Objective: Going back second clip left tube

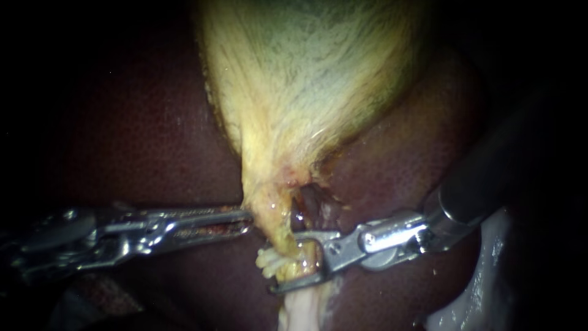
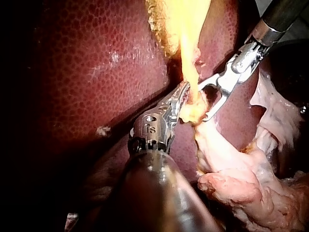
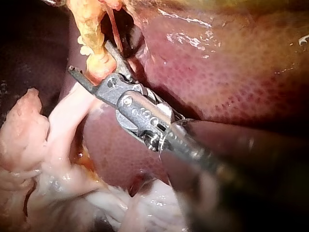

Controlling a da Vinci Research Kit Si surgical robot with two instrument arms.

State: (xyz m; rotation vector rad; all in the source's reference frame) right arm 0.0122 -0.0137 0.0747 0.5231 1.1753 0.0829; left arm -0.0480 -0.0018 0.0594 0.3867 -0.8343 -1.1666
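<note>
Pale tissue (image 1: pixel 300 312): whitish strand nearest the endoscope, running on below the tube.
Tube (image 1: pixel 301 252): yellow, just above that strand, lying between the right jaws. Whether it is the left tube, cannot tell.
Clip (image 1: pixel 268 260): whitish and ridged, on the tube just beside the right jaw tips. One clip or two, cannot tell.
Right instrument (image 1: pixel 285 260): hand released, jaws wide apart and straddling the tube.
Left instrument (image 1: pixel 245 220): hand clenched on the gallbladder neck (image 1: pixel 263 202), jaws close together at its edge.
Gallbladder (image 1: pixel 306 79): yellow-white, rising behind the neck.
Liver (image 1: pixel 135 122): dark red, farthest, on both sides.
Progress: clipping looks done. What is left, as I judge it, is to draw the open right hand back off the tube, clear of the clip.
</note>
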